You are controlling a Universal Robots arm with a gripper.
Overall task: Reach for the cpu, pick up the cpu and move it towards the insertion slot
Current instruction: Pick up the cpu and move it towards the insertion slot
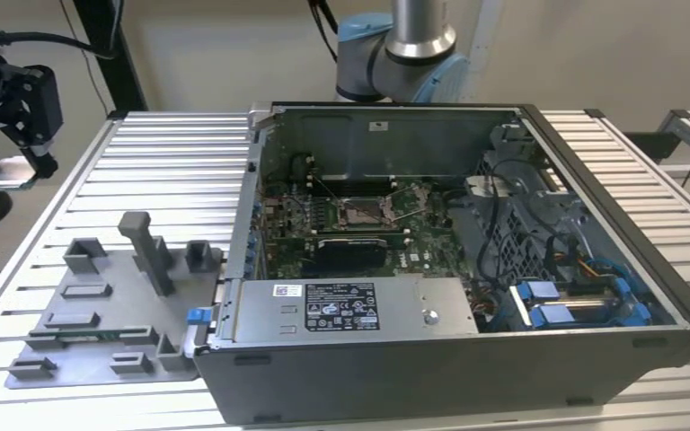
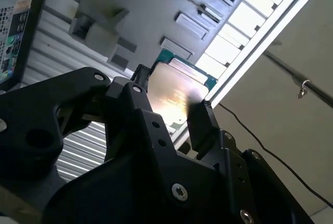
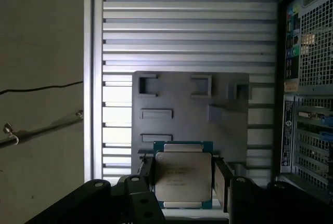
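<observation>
The cpu point(image 3: 183, 180) is glossy metal, the fixture plate point(image 3: 179, 102) matt plastic.

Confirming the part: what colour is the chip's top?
The chip is pale silver, green-edged; first wrist view shows it best.

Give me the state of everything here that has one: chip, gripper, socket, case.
Small flat silvery-topped square cpu: gripped, lifted off the grey fixture plate.
Black gripper: shut on the cpu.
Square metal-framed insertion slot: empty, dark centre bare.
Grey computer case: on its side, open.
Long thin green memory stick: lying in the fixture plate.
</observation>
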